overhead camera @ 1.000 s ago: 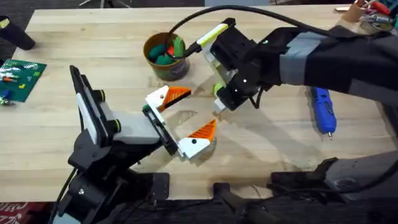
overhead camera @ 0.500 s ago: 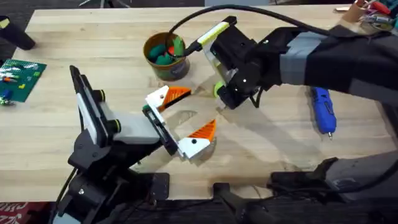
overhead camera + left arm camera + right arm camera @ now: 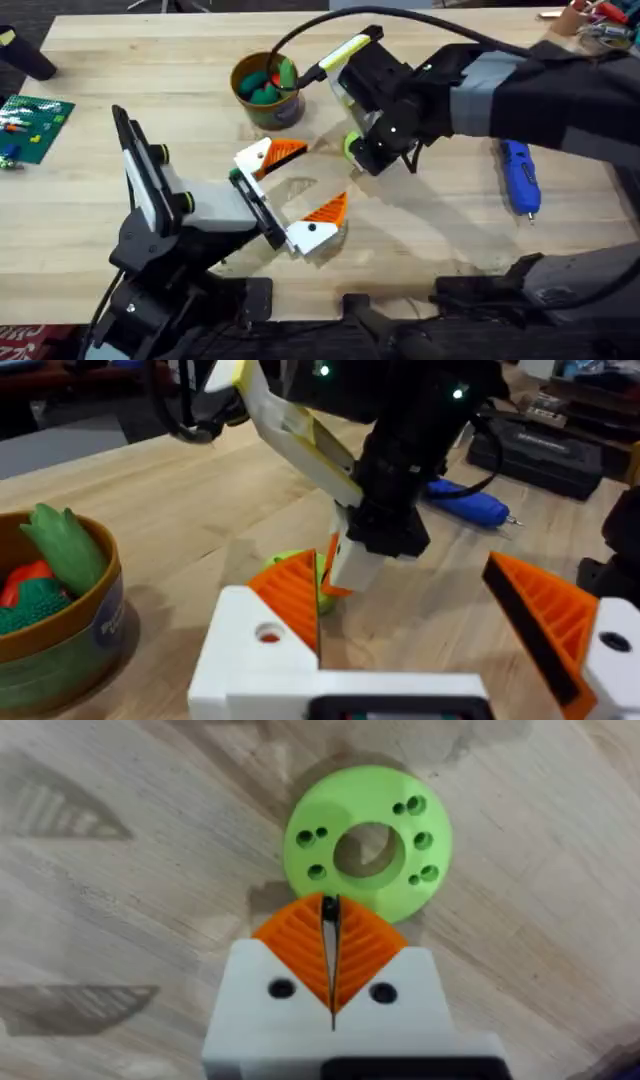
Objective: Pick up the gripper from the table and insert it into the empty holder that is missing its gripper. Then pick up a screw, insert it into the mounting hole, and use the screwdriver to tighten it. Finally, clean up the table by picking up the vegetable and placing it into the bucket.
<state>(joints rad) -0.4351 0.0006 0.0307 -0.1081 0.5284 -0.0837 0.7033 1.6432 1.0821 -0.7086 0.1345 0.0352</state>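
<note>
The ring-shaped part is lime green, dotted with small dark holes around a central opening; the right gripper (image 3: 329, 952) is white with orange ribbed pads (the left gripper (image 3: 293, 193) likewise). The screwdriver (image 3: 520, 177) is bright blue; the bucket (image 3: 272, 112) is olive-yellow, holding orange and dark-green pieces.

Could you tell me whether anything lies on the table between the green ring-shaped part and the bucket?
Nothing visible does. The ring-shaped part lies on bare wood under the right gripper, whose fingers are shut beside it. The bucket stands close by across open table, already holding toy pieces. The left gripper sits open off to the side of that path.
</note>
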